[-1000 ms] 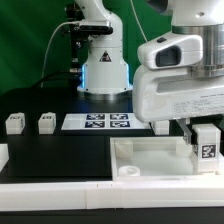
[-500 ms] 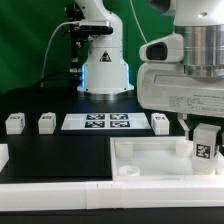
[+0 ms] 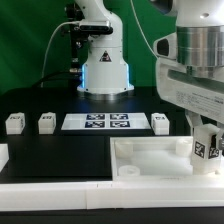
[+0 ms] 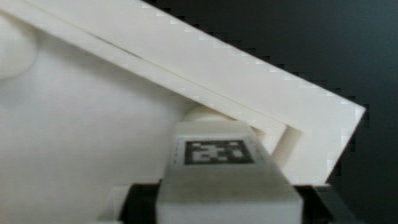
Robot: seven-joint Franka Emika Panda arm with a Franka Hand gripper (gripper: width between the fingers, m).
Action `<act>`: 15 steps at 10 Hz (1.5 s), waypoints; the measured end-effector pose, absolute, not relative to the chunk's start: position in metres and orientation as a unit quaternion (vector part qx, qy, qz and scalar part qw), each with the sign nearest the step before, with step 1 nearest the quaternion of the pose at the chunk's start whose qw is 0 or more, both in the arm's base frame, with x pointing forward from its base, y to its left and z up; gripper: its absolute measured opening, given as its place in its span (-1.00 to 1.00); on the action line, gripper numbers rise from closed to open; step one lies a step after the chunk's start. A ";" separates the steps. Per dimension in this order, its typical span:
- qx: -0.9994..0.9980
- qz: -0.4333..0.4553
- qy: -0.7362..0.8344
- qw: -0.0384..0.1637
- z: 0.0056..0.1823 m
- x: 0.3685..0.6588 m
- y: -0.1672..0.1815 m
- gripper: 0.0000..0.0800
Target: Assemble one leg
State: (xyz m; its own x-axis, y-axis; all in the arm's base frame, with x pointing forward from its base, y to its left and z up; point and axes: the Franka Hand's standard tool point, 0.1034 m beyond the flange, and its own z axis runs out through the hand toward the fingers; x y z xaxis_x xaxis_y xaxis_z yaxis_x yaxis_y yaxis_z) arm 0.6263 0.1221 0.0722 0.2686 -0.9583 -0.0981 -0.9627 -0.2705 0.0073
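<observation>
Three loose blocks beside marker board; leg in hand.

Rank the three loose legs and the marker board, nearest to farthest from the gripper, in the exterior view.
1. Right loose leg: exterior view's right, closest to the gripper.
2. Marker board: mid-row.
3. Inner left leg: beyond the board.
4. Outer left leg: row's far end.

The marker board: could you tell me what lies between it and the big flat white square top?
Only bare black table, in the exterior view; the marker board and white square top lie apart.
</observation>
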 end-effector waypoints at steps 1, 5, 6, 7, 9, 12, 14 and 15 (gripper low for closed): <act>-0.780 0.042 0.624 0.026 0.072 0.626 0.123 -0.27; -0.788 0.043 0.614 0.026 0.072 0.626 0.124 0.44; -0.794 0.042 0.606 0.027 0.072 0.626 0.124 0.59; -0.811 0.042 0.583 0.028 0.072 0.626 0.124 0.61; -0.857 0.039 0.513 0.029 0.071 0.625 0.124 0.62; -0.944 0.033 0.328 0.035 0.071 0.625 0.120 0.62; -0.977 0.030 0.208 0.038 0.068 0.625 0.119 0.62; -0.989 0.027 0.138 0.040 0.068 0.624 0.119 0.62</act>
